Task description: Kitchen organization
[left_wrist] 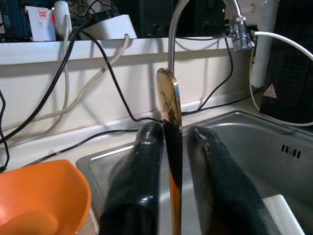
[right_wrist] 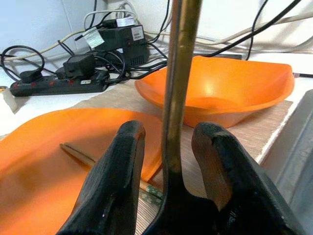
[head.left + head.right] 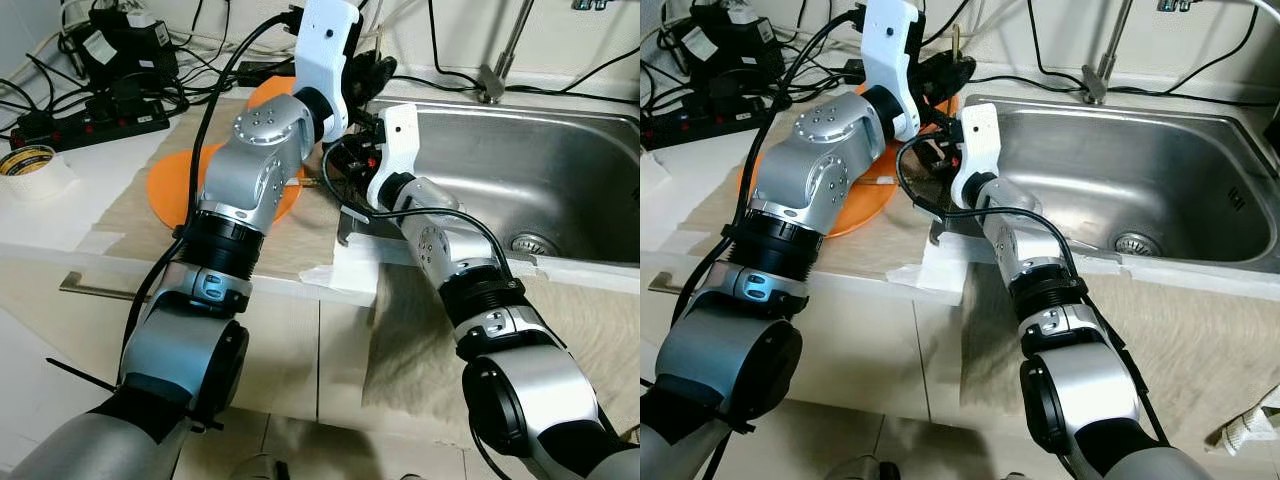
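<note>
A long utensil with a shiny gold handle stands upright over the sink's left rim, its tip poking up. My left gripper reaches in from above the counter and is shut on the handle. My right gripper sits lower, at the rim, with one finger on each side of the same handle; small gaps show, so it is open. An orange plate with chopsticks lies on the mat. An orange bowl stands behind it.
The steel sink with its drain lies to the right, the faucet behind it. A power strip and cables crowd the back left. A tape roll sits at far left. A cloth hangs over the counter front.
</note>
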You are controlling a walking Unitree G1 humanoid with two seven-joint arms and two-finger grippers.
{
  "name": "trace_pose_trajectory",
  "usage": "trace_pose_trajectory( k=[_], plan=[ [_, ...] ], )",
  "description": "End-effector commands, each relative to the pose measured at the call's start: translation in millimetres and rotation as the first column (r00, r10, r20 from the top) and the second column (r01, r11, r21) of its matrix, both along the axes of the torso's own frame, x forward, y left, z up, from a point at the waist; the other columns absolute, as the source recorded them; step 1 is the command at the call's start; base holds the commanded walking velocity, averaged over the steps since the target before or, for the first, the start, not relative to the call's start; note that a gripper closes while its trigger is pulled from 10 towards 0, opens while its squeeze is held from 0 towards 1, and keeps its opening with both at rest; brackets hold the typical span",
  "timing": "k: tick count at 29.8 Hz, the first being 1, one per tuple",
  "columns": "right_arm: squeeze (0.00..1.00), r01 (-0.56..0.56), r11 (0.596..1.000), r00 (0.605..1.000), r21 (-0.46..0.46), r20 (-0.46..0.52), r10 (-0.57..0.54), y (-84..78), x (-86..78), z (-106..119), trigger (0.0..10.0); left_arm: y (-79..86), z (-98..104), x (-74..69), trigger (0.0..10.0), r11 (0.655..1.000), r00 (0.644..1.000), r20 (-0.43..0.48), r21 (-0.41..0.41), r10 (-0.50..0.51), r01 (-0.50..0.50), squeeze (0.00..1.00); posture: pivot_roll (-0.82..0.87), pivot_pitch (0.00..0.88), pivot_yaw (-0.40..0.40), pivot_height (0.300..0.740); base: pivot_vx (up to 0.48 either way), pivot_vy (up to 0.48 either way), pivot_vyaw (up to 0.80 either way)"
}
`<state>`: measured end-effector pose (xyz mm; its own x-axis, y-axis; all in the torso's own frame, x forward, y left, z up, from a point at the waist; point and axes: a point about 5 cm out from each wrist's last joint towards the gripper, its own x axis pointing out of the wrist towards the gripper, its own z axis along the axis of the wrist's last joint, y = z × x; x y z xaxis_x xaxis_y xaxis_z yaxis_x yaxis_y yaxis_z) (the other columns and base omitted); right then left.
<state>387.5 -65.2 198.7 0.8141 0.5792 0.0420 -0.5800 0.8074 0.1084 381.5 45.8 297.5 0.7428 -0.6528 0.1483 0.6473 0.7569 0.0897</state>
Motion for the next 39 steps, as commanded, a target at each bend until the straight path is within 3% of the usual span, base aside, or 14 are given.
trace_pose_trajectory(
  k=[1, 13, 14, 16, 17, 28, 29, 30, 37, 39],
  plan=[
    [0.0, -0.034, 0.999, 0.996, 0.006, 0.084, 0.033, 5.1, 1.0, 22, 0.0, 0.3, -13, 1.7, 10.0, 0.999, 0.999, -0.044, 0.046, 0.006, -0.004, 1.0, -0.02, 0.0, 0.015, 0.732, 0.0, 0.0, 0.0],
    [0.0, 0.017, 1.0, 0.993, -0.02, 0.113, -0.015, -12.0, 4.4, 25, 0.0, 13.2, -4, 1.9, 10.0, 0.997, 1.0, 0.001, 0.082, -0.006, 0.005, 1.0, -0.03, 0.0, 0.022, 0.732, 0.0, 0.0, 0.0],
    [0.0, 0.03, 0.999, 0.993, -0.014, 0.112, -0.028, -15.5, 5.1, 25, 0.0, 16.9, -5, 3.7, 10.0, 0.996, 1.0, -0.003, 0.085, -0.001, 0.001, 0.4, -0.03, 0.0, 0.024, 0.732, 0.0, 0.0, 0.0],
    [0.0, 0.036, 0.999, 0.993, -0.01, 0.11, -0.034, -16.5, 5.2, 24, 0.0, 18.1, -7, 4.0, 10.0, 0.996, 1.0, -0.008, 0.086, -0.006, 0.007, 0.44, -0.03, 0.0, 0.026, 0.732, 0.0, 0.0, 0.0],
    [0.0, 0.036, 0.999, 0.993, -0.01, 0.109, -0.035, -16.3, 4.9, 24, 0.0, 18.1, -8, 3.8, 10.0, 0.996, 1.0, -0.009, 0.087, -0.008, 0.009, 1.0, -0.03, 0.0, 0.026, 0.732, 0.0, 0.0, 0.0],
    [0.0, 0.05, 0.998, 0.993, -0.026, 0.109, -0.047, -22.6, 4.6, 19, 0.0, 22.9, -7, 4.5, 10.0, 0.997, 0.999, -0.021, 0.067, -0.031, 0.032, 1.0, -0.03, 0.0, 0.029, 0.732, 0.0, 0.0, 0.0],
    [0.0, 0.054, 0.998, 0.992, -0.033, 0.112, -0.05, -25.9, 4.8, 19, 0.0, 25.9, -5, 4.7, 10.0, 0.997, 0.999, -0.019, 0.07, -0.039, 0.041, 0.25, -0.03, 0.0, 0.029, 0.732, 0.0, 0.0, 0.0],
    [0.0, 0.058, 0.997, 0.992, -0.041, 0.115, -0.053, -29.0, 4.9, 19, 0.0, 28.8, -4, 5.0, 10.0, 0.996, 0.999, -0.019, 0.072, -0.044, 0.045, 0.0, -0.03, 0.0, 0.029, 0.732, 0.0, 0.0, 0.0],
    [0.0, 0.097, 0.993, 0.989, -0.062, 0.12, -0.089, -45.6, 6.7, 19, 0.0, 41.4, -9, 7.2, 10.0, 0.996, 0.999, -0.027, 0.086, -0.033, 0.036, 0.0, -0.03, 0.0, 0.032, 0.732, 0.0, 0.0, 0.0],
    [0.0, 0.133, 0.989, 0.984, -0.07, 0.125, -0.124, -57.2, 8.0, 19, 0.0, 51.1, -15, 9.1, 10.0, 0.996, 0.999, -0.041, 0.091, -0.004, 0.008, 0.0, -0.03, 0.0, 0.034, 0.732, 0.0, 0.0, 0.0]
  ],
)
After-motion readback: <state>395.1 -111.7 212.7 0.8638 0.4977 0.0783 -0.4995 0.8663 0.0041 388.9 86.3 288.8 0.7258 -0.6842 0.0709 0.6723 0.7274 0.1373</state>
